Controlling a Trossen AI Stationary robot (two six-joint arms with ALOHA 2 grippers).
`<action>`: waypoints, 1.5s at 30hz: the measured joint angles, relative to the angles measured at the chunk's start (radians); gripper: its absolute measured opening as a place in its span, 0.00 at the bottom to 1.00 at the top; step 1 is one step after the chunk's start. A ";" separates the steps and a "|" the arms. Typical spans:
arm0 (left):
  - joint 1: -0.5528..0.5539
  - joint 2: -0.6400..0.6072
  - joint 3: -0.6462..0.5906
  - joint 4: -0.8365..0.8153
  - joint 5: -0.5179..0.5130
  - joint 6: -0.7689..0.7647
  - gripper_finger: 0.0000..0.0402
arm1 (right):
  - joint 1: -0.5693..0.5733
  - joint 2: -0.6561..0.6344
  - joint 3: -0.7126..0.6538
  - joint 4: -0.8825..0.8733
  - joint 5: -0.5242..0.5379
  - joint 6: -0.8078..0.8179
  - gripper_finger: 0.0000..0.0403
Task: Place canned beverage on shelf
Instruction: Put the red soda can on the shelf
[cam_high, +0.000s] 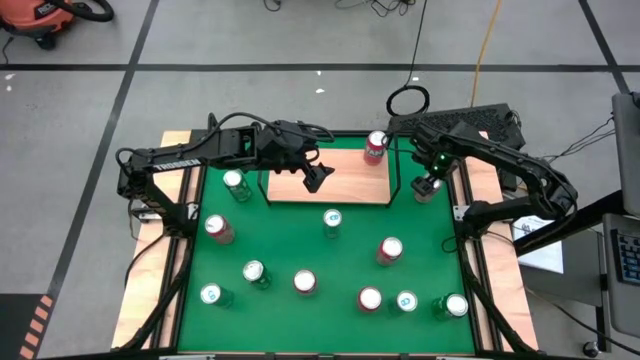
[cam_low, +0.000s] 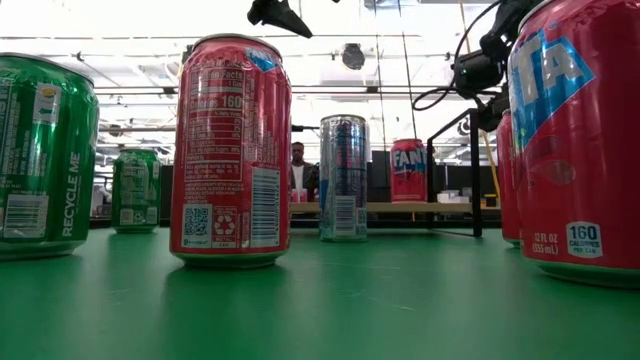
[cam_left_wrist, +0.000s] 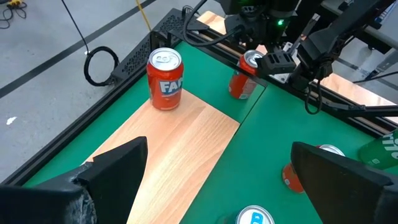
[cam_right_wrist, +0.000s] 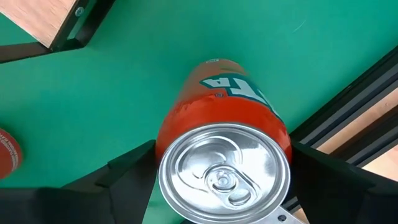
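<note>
- Left side of the green mat (cam_high: 300, 250): green can (cam_high: 236, 184) just off the shelf's left edge; further cans, red (cam_high: 218, 228) and green (cam_high: 256, 273), scattered loose toward the near side, presumably stock awaiting placement.
- Left gripper (cam_high: 316, 177): hovering above the shelf (cam_high: 300, 190), fingers (cam_left_wrist: 112, 171) spread wide, nothing between them; likely parked there to leave the right arm room.
- Shelf: light-wood board with thin black rail, lying at the far middle of the mat; mostly bare.
- Orange-red can on the shelf (cam_high: 375, 146): upright at the far right corner, one slot already filled, tucked to the end so that space remains beside it.
- Silver-blue can (cam_high: 332, 222): upright on the mat just in front of the shelf, apart from it.
- Right gripper (cam_high: 430, 184): lowered just beyond the shelf's right edge, fingers (cam_right_wrist: 127, 171) spread to either side of an orange can (cam_right_wrist: 224, 134) standing on the mat beside the black frame rail; contact with the can hard to judge, seemingly straddling rather than pinching.
- Right side of the mat: more cans (cam_high: 389, 250) upright near the front edge.
</note>
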 joint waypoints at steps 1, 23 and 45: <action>0.000 0.000 0.000 0.000 0.000 0.000 0.99 | 0.000 0.002 0.000 0.003 0.001 0.000 0.79; 0.000 0.000 0.000 0.000 -0.001 0.008 0.99 | -0.001 0.035 0.008 -0.024 0.019 0.029 0.72; 0.000 0.000 0.000 0.117 -0.001 0.083 0.99 | 0.005 -0.085 0.628 -0.321 -0.426 0.176 0.72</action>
